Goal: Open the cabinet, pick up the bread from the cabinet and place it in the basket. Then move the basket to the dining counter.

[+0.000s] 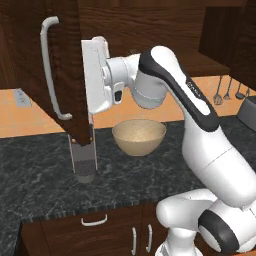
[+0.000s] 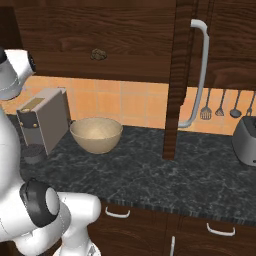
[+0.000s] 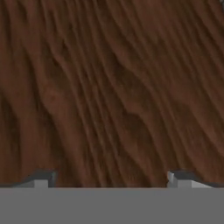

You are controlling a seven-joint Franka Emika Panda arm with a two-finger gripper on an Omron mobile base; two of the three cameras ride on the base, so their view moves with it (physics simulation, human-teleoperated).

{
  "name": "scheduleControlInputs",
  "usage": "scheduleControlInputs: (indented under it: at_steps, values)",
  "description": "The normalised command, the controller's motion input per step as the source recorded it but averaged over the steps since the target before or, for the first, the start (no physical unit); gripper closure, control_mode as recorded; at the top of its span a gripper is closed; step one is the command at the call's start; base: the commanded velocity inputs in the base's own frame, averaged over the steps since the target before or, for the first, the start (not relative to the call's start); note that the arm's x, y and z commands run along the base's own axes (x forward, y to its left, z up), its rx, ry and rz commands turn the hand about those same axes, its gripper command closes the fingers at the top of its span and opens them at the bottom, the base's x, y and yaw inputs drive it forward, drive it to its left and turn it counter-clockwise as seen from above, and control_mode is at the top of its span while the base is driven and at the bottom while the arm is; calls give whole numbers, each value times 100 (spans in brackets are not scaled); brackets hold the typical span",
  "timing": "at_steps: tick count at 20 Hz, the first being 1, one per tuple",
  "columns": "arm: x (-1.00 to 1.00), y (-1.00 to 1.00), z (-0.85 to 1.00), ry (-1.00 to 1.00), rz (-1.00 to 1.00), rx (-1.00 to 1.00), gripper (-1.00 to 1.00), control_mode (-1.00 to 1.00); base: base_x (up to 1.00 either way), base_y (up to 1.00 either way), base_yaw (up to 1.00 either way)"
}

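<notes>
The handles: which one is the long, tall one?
The silver bar handle on the swung-open cabinet door is the long one; it stands upright. The handles on the low cabinets under the black counter are short.

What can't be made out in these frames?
- Claw: in the left base view it is hidden behind the swung-out cabinet door.
- Hand view: wood grain right up against the claw; whether it touches is unclear.
- Small brown object in the cabinet, right base view: too small to confirm as bread.
- Grey appliance: cut off by the right edge.
</notes>
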Motion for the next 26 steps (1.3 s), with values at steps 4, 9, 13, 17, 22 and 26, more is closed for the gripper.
scheduleControlInputs:
  at_steps: [4, 9, 13, 17, 22, 26]
  values:
    - [17, 100, 0, -12, -2, -3, -100, -100, 0, 0, 0]
    - [3, 39, -15, -26, -15, -15, -100, -100, 0, 0, 0]
    - [12, -35, -6, -22, -29, -14, -100, -100, 0, 0, 0]
    - [0, -100, 0, -24, -11, -9, -100, -100, 0, 0, 0]
    - [0, -100, 0, -21, -10, -14, -100, -100, 0, 0, 0]
    - [-6, -100, 0, -55, -1, -21, -100, -100, 0, 0, 0]
